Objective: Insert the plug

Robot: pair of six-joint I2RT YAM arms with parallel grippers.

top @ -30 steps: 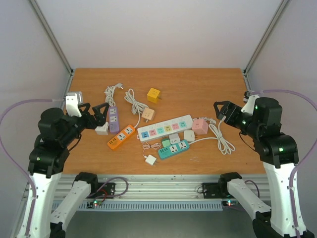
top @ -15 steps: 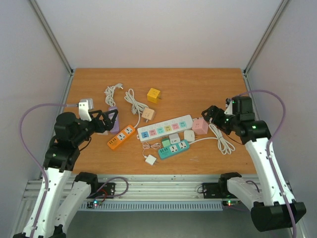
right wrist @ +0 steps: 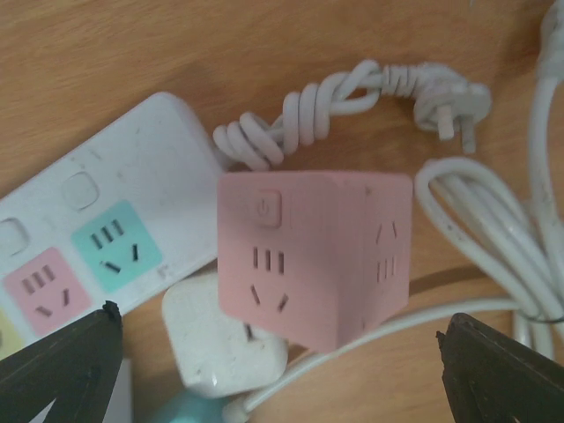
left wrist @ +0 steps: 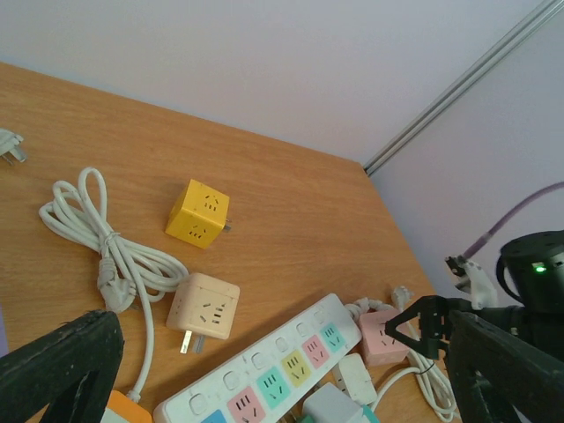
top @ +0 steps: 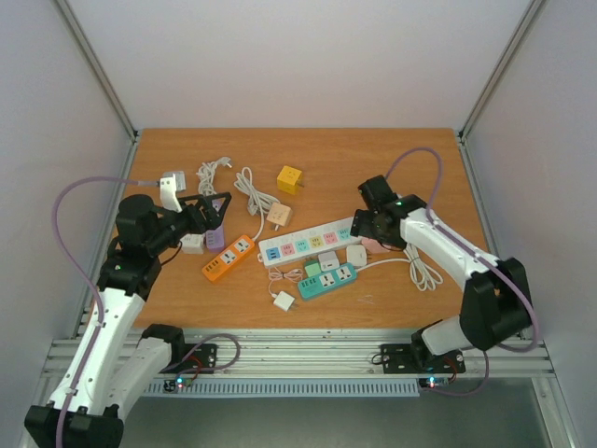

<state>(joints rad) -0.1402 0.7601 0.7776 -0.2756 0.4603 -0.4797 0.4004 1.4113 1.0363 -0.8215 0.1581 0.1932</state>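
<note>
White plug (right wrist: pixel 449 106) at end of twisted white cord (right wrist: pixel 326 110), flat on bench (right wrist: pixel 115 53), prongs bare, in no socket. Just beside it, nearer the wrist cam: pink cube socket (right wrist: pixel 313 256), w/ white power strip (right wrist: pixel 97 229) close on one side & small white adapter (right wrist: pixel 225 339) by its near corner.

Over the cube, right claw (right wrist: pixel 282 322) spread wide, straddling it, fingers clear of both faces. Plug beyond the cube, toward upper right of wrist view, outside the gap.

In top cam: right arm stretched fwd & inward across bench, elbow bent, wrist pitched down at strip's end.

On the other side, left claw (top: pixel 207 213) also spread, pinching nothing, held above purple strip (top: pixel 215 231). Left arm raised, forearm angled toward centre. Plug well apart from it.

Farther back on bench: yellow cube (left wrist: pixel 198 214) & beige cube (left wrist: pixel 204 307).
</note>
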